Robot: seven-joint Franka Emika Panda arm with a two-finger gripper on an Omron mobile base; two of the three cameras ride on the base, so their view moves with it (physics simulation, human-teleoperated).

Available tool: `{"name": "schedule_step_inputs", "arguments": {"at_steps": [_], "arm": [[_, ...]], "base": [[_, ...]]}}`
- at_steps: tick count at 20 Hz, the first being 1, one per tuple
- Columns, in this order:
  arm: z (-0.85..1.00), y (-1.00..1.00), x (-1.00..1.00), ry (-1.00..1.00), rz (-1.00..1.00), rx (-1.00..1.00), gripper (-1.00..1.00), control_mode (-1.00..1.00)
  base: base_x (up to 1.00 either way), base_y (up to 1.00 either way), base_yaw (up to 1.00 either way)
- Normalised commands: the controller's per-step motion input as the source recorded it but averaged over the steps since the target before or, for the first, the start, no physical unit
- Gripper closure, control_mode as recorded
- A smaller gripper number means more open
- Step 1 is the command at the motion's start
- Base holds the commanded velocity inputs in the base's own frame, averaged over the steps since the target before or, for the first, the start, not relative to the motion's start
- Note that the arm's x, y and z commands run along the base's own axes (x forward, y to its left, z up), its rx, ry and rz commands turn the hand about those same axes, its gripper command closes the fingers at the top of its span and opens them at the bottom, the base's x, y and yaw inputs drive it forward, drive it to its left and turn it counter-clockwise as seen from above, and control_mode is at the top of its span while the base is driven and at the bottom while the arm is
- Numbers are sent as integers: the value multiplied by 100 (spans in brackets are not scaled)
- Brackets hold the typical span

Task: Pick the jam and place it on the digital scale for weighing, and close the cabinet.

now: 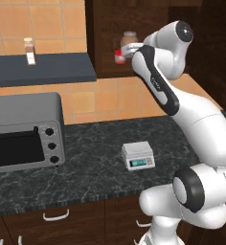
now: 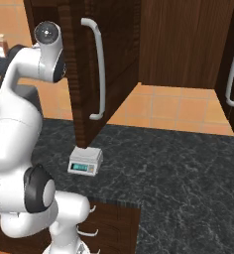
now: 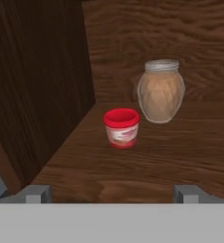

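Jam (image 3: 122, 128), a squat red-lidded jar, stands mid-frame on the cabinet's (image 3: 42, 85) grained wooden shelf, just beside a rounded beige glass jar (image 3: 160, 92), seemingly apart. The pincer (image 3: 111, 193) gapes wide, gripping nothing.

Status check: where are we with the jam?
Gripper open, jaws empty, facing small red-lidded jam jar on cabinet shelf. Taller beige glass jar behind it. Approach unobstructed.
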Motion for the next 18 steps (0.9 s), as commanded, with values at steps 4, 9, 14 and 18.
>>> {"name": "schedule_step_inputs", "arguments": {"at_steps": [4, 9, 14, 18], "arm": [[-8, 2, 40, 2, 0, 0, -100, -100], [-8, 2, 38, 2, 0, 0, -100, -100], [-4, 16, 31, 1, 1, 0, -100, -100], [-5, 11, 33, 0, 1, 0, -100, -100]], "base": [[0, 0, 0], [0, 0, 0], [0, 0, 0], [0, 0, 0]]}}
